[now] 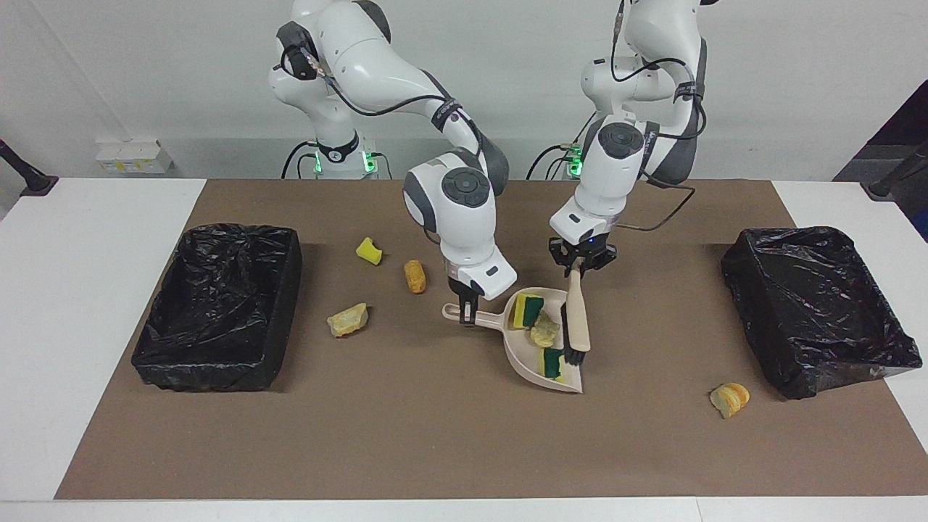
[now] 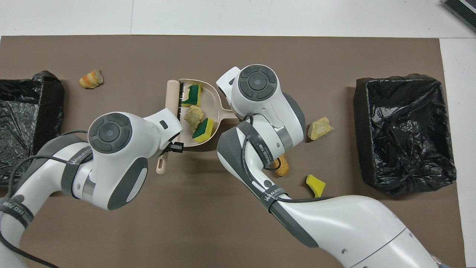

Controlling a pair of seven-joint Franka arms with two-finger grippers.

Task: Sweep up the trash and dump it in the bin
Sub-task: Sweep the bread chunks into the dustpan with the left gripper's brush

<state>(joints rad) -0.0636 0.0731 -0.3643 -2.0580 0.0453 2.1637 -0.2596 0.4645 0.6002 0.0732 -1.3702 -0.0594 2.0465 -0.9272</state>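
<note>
the right gripper (image 1: pixel 467 313) pinches the dustpan (image 1: pixel 549 370) handle. the left gripper (image 1: pixel 578 267) seems clamped on the brush (image 1: pixel 576 319), bristles at the dustpan. three trash pieces (image 1: pixel 544 332) sit in the dustpan.

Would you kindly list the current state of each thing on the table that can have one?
dustpan: on the mat, holding three trash pieces, handle gripped by right gripper.
brush: held by left gripper, bristles at the pan's edge.
trash pieces: four loose on the mat, unswept.
bins: two, black-lined, open; no trash visible inside.
</note>
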